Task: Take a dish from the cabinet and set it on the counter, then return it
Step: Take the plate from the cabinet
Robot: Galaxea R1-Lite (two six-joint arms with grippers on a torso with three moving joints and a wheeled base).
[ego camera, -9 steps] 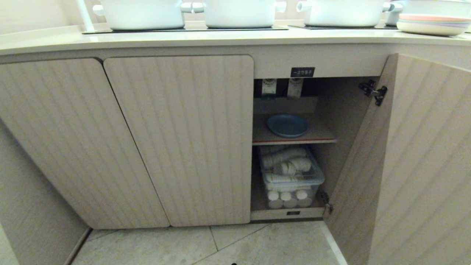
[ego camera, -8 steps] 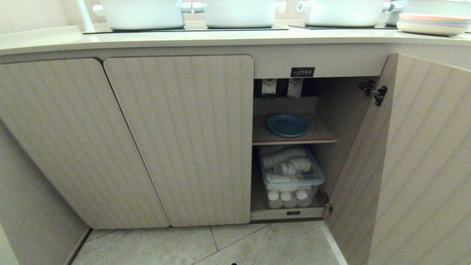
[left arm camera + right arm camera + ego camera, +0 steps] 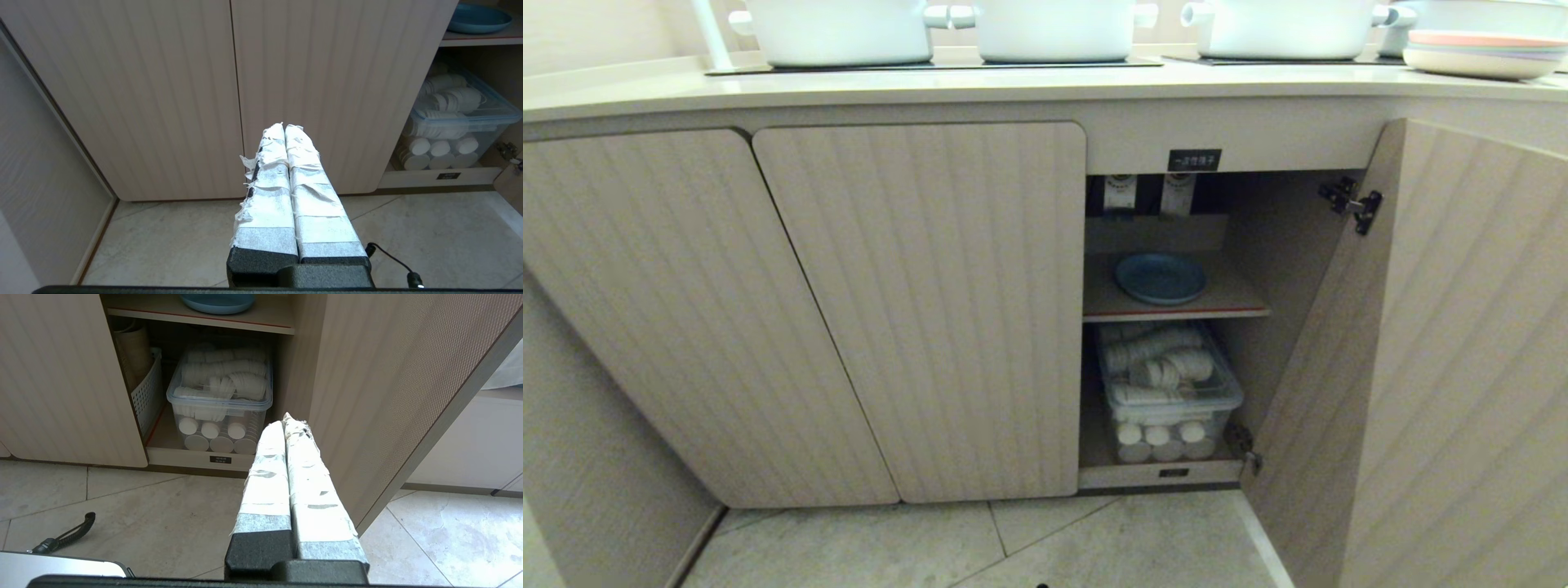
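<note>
Below, clear tub (image 3: 1172,404) holds white cups (image 3: 1156,359); dish (image 3: 1161,278) shelved above.

Left gripper (image 3: 284,126) held low, taped fingers (image 3: 267,179) pressed flat together, nothing between them. Right gripper (image 3: 284,418) likewise low, taped fingers (image 3: 310,469) closed tip to tip, empty. Neither arm visible from the head.
</note>
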